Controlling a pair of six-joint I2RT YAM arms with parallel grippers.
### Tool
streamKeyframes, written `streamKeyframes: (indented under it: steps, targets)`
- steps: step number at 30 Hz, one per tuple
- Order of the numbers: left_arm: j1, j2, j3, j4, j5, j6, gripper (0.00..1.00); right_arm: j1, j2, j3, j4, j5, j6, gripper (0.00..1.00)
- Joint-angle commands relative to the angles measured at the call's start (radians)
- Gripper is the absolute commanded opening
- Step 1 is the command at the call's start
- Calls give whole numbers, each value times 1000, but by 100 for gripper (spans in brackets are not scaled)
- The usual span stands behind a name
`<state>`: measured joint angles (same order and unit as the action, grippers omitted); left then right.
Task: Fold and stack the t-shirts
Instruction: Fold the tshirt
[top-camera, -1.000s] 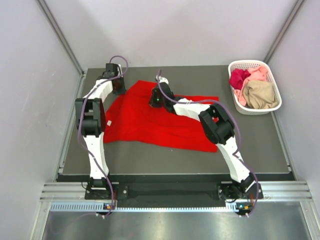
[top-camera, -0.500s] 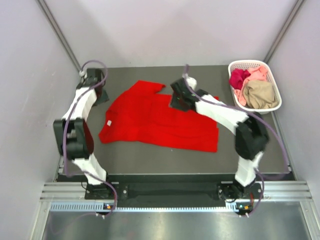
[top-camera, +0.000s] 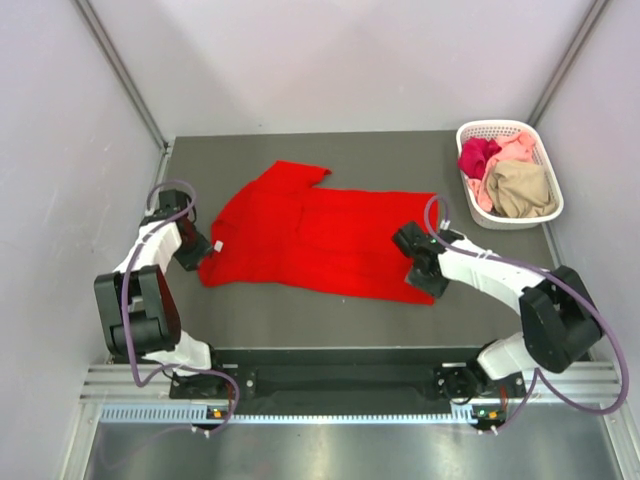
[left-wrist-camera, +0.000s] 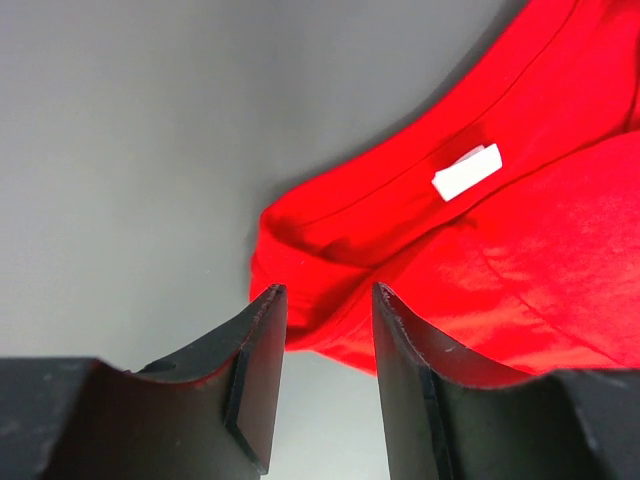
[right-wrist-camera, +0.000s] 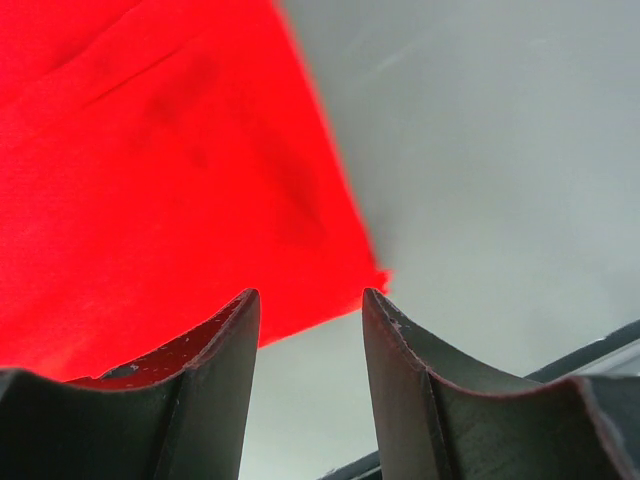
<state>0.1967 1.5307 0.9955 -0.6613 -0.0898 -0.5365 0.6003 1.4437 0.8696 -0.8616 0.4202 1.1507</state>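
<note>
A bright red t-shirt lies spread flat on the grey table, its white neck label at the left edge. My left gripper is open and empty, low at that left edge. In the left wrist view the gripper frames the folded collar edge of the shirt, with the label beyond it. My right gripper is open and empty at the shirt's near right corner. In the right wrist view the gripper has that corner just ahead of the tips.
A white lattice basket stands at the back right and holds a magenta shirt, a pale pink shirt and a tan shirt. Grey walls close in the table. The table's near edge shows by the right gripper.
Both arms have swung from the far side of the shirt toward me. The left one went to the label edge, the right one to the near right corner. The shirt now lies flatter.
</note>
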Motion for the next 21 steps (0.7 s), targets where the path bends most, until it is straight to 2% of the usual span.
streamKeyframes:
  steps: [1, 5, 8, 12, 16, 17, 21]
  targets:
    - [12, -83, -15, 2, -8, -26, 45, -23, -63, -23, -7, 84, 57, 46]
    - [12, -122, -32, -35, -42, -36, 45, -25, -49, -55, 13, 95, 49, 45]
    - [10, -139, -32, -89, -123, -68, 46, -27, -48, -87, 16, 109, 58, 45]
    - [12, -158, -49, -110, -88, -102, 47, -33, -58, -127, 39, 120, 63, 42]
    - [12, -190, -92, -78, 10, -129, 47, -43, -55, -139, 55, 150, 63, 31]
    - [12, -191, -97, -70, 13, -129, 47, -51, -57, -142, 58, 161, 57, 25]
    - [12, -187, -123, -67, 13, -140, 47, -80, -69, -159, 91, 164, 23, 16]
